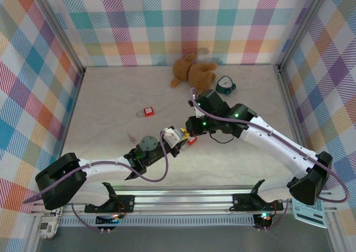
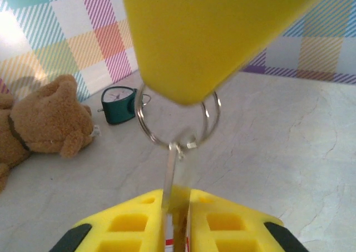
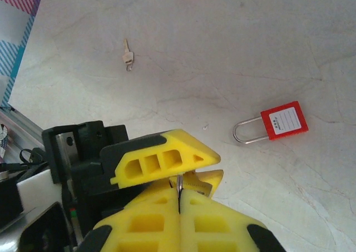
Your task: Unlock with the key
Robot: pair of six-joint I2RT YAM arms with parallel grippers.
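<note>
In wrist views, left pincer [image 2: 177,195] clenches key [image 2: 170,171], right pincer [image 3: 179,195] clenches its ring [image 2: 140,117].

A pale, marble-patterned tabletop [image 1: 111,96] with faint grey veins is enclosed on three sides by walls covered in pastel plaid cloth. The back wall [image 1: 183,24] is seen at 12 o'clock, the left wall [image 1: 33,85] at 9 o'clock and the right wall [image 1: 328,79] at 3 o'clock. The corners are marked by slanting aluminium posts: the left post [image 1: 55,26] at 10 o'clock and the right post [image 1: 305,26] at 2 o'clock. At 6 o'clock the tabletop is bordered by a slotted aluminium rail [image 1: 183,199]. The space is lit softly and evenly, so only weak shadows are cast. A bright patch [image 2: 11,29] is seen on the plaid cloth in the left wrist view.
</note>
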